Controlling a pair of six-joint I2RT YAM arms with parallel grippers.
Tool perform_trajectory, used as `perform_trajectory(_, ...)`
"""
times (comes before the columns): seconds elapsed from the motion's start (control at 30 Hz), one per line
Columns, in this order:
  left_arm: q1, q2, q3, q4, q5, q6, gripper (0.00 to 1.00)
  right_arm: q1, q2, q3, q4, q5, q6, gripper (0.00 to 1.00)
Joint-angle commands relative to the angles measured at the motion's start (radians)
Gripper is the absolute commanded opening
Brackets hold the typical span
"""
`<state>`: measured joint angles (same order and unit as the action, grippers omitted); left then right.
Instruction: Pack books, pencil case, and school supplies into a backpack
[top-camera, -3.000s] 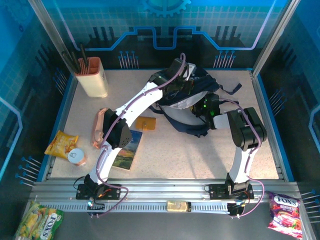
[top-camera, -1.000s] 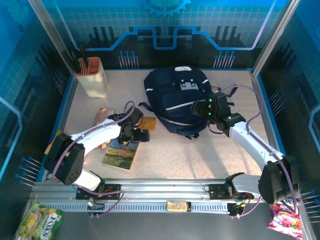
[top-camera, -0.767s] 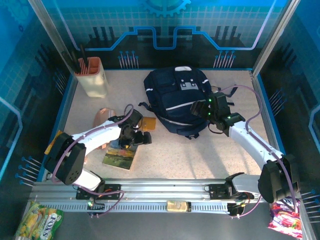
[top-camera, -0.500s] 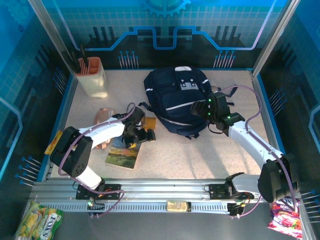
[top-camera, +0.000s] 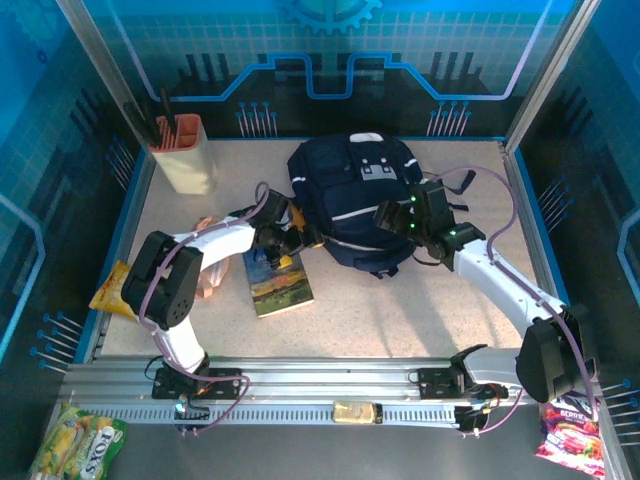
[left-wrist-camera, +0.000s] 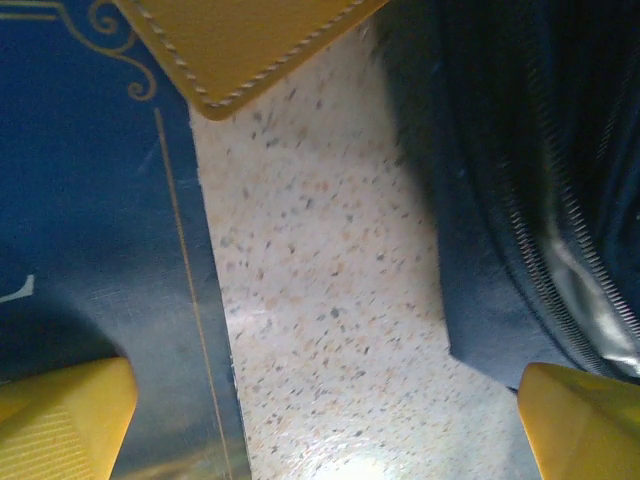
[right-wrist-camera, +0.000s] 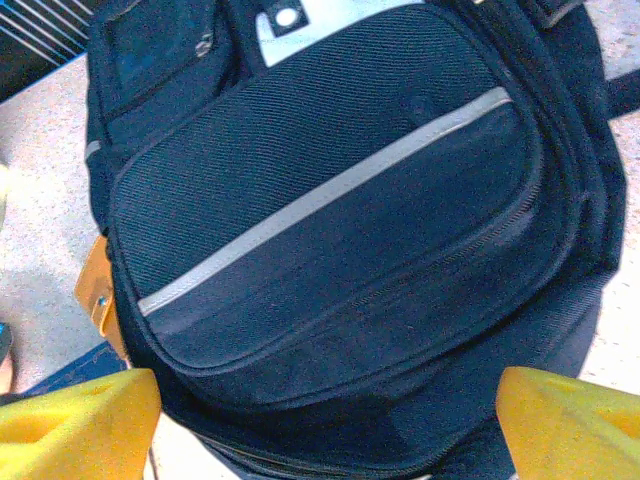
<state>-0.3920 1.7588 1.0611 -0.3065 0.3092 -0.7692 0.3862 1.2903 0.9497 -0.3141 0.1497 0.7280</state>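
Backpack (top-camera: 350, 190), navy with a pale stripe and grey patches, lies flat at the far middle of the counter (top-camera: 420, 300), front pocket up. The left gripper (top-camera: 298, 240) covers its near left edge, and the right arm's wrist covers part of its right side. In the right wrist view the backpack (right-wrist-camera: 330, 200) is cut off at the top, right and bottom.

A book (top-camera: 278, 284) with a landscape cover lies just near and left of the backpack. Its title is too small to read, and its far end runs under the left gripper. In the left wrist view only a blue strip of the book (left-wrist-camera: 90, 220) with a thin gold line shows at the left. A tan stitched leather piece (left-wrist-camera: 240, 40) is cut off at the top, and what it is cannot be told. A pink object (top-camera: 205, 262) and a yellow snack bag (top-camera: 112, 295) are partly hidden behind the left arm (top-camera: 215, 240).

The left arm bends at its elbow on the left and reaches right toward the backpack. Its gripper (left-wrist-camera: 320, 430) is released, fingers spread wide over bare counter, one above the book, one above the backpack's zipped edge. The right arm (top-camera: 500, 280) stretches from the near right, far and left. The right gripper (right-wrist-camera: 320, 425) is also spread wide, holding nothing, above the front pocket.
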Motion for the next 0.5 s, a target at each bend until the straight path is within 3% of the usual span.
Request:
perform_trajectory(0.0, 0.036, -0.056, 0.009, -0.001, 0.035, 0.004, 0.98, 0.061, 0.028, 0.048, -0.013, -0.013, -0.035, 0.87)
perform_trajectory(0.2, 0.135, -0.229, -0.088, -0.092, -0.01, 0.061, 0.99, 0.209, 0.169, 0.158, -0.031, -0.039, -0.106, 0.83)
perform_trajectory(0.47, 0.255, -0.389, -0.267, -0.147, -0.086, 0.06, 0.96, 0.385, 0.466, 0.398, -0.093, -0.069, -0.186, 0.76)
